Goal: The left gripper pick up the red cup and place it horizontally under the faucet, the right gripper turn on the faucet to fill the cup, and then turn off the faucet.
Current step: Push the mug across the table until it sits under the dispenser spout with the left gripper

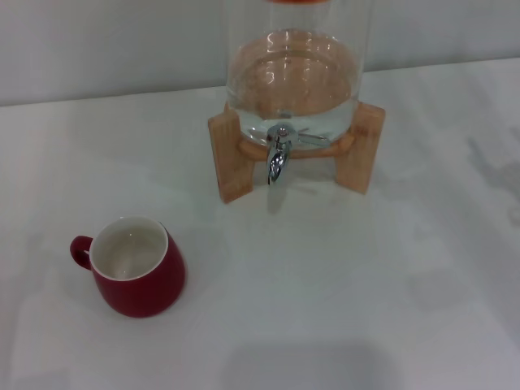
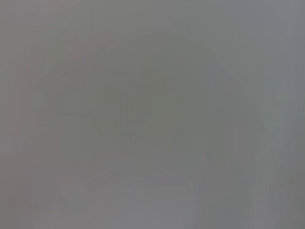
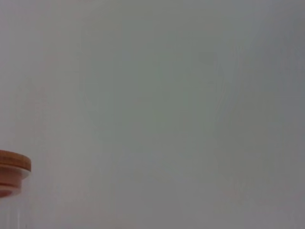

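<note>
While neither gripper shows in any view, so I cannot tell how either stands, the red cup [image 1: 136, 266] sits upright toward the counter's [image 1: 366, 292] near left corner, handle pointing left; the faucet [image 1: 277, 157] lies well apart, toward the far edge and rightward, so the left arm is probably nearer the cup.

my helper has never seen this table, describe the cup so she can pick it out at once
Start at the clear glass dispenser on its wooden stand at the back of the white table. Come forward and to the robot's left: the squat dark red ceramic cup stands upright, alone. It is white inside, with a small loop handle.
</note>
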You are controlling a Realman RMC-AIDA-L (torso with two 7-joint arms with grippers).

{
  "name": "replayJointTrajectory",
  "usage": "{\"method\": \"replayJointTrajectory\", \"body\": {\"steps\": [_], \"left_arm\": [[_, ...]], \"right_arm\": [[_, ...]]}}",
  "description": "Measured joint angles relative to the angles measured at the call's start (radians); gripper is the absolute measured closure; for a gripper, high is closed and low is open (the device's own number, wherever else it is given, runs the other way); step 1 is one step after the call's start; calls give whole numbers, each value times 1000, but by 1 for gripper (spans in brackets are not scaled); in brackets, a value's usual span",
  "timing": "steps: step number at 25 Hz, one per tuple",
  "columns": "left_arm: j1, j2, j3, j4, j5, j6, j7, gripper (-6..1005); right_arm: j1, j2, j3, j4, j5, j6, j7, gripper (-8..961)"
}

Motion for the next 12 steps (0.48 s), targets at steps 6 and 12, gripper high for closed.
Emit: {"method": "replayJointTrajectory", "body": {"steps": [6, 12], "left_arm": [[0, 0, 0, 0, 0, 0, 0, 137], [-2, -1, 0, 0, 2, 0, 0, 137]], "right_arm": [[-2, 1, 0, 0, 1, 2, -21, 103], [-5, 1, 0, 0, 1, -6, -25, 102]]}}
